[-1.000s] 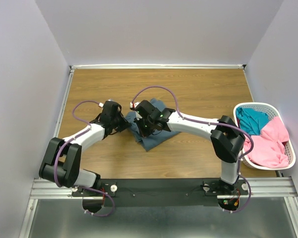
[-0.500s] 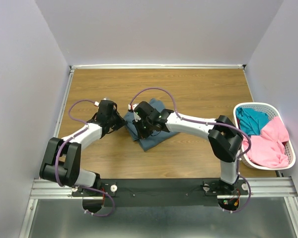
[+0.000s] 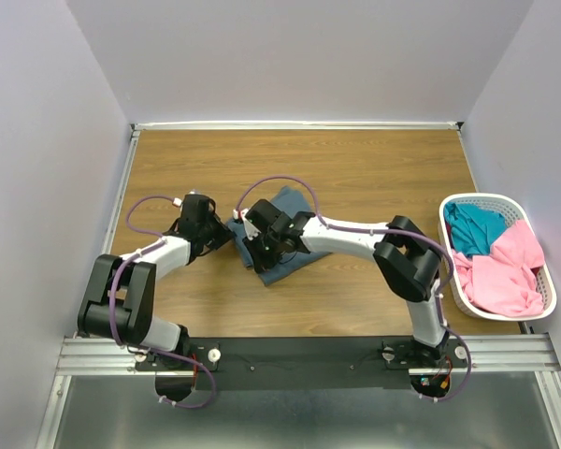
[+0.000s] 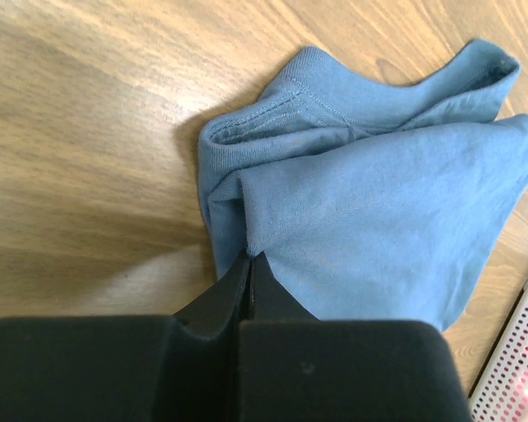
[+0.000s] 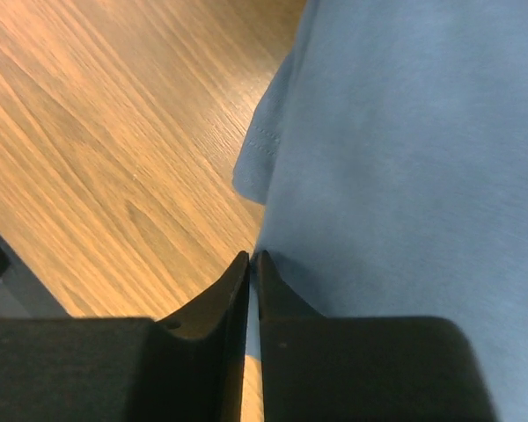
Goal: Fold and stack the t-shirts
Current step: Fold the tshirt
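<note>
The slate blue-grey t-shirt lies bunched in folds on the wooden table, left of centre. My left gripper is at its left edge. In the left wrist view that gripper is shut on a fold of the shirt. My right gripper is low over the shirt's near part. In the right wrist view its jaws stand a thin slit apart at the hem of the shirt. The pink t-shirt and the teal t-shirt lie crumpled in the basket.
The white slotted basket stands at the table's right edge, and its corner shows in the left wrist view. Purple walls close the table on three sides. A black rail with the arm bases runs along the near edge.
Both grippers have shifted left and slightly nearer, drawing the blue-grey shirt with them. The right jaws have parted from shut to a thin slit.
</note>
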Robot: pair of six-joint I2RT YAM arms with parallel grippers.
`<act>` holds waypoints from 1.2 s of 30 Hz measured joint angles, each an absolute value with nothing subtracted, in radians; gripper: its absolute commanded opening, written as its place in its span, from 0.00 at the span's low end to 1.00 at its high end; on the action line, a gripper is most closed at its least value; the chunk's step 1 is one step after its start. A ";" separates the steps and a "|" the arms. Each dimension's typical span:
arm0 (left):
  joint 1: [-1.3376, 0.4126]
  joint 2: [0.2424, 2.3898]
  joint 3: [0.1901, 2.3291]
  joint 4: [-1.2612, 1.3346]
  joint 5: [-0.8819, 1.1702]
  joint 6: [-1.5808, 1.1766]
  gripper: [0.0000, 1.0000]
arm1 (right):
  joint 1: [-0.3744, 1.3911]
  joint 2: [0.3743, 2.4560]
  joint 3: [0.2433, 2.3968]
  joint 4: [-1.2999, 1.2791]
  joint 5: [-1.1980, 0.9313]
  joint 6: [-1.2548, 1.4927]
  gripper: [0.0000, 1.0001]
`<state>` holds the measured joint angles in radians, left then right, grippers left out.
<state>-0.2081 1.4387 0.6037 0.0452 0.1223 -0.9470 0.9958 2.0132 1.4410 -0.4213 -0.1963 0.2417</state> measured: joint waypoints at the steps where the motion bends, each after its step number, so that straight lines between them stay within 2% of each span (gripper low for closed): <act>1: -0.207 1.443 0.604 0.052 0.122 -0.947 0.02 | 0.996 2.022 1.441 -0.419 -0.204 0.240 0.26; 2: -0.205 1.446 0.604 0.058 0.123 -0.946 0.06 | 0.997 2.030 1.441 -0.418 -0.212 0.237 0.35; 4: -0.204 1.449 0.604 0.059 0.125 -0.942 0.17 | 0.998 2.037 1.441 -0.418 -0.220 0.235 0.43; 5: -0.204 1.448 0.604 0.059 0.125 -0.944 0.22 | 1.000 2.037 1.441 -0.418 -0.222 0.235 0.51; 7: -0.204 1.420 0.603 0.047 0.123 -0.942 0.34 | 1.002 2.024 1.441 -0.418 -0.218 0.239 0.56; 8: -0.204 1.405 0.603 0.038 0.123 -0.942 0.36 | 1.002 2.012 1.440 -0.419 -0.212 0.242 0.59; 12: -0.205 1.210 0.602 -0.041 0.099 -0.947 0.38 | 0.999 1.916 1.424 -0.415 -0.156 0.245 0.60; 14: -0.212 1.118 0.605 -0.081 0.082 -0.952 0.38 | 0.982 1.839 1.391 -0.408 -0.138 0.245 0.60; 20: -0.283 1.044 0.606 -0.150 0.081 -0.989 0.20 | 0.841 1.678 1.268 -0.386 -0.129 0.246 0.54; 27: -0.454 1.253 0.632 -0.141 0.115 -1.014 0.09 | 0.588 1.658 1.095 -0.377 -0.187 0.245 0.43; 36: -0.360 1.506 0.652 -0.083 0.180 -1.002 0.06 | 0.556 1.741 1.015 -0.342 -0.313 0.276 0.43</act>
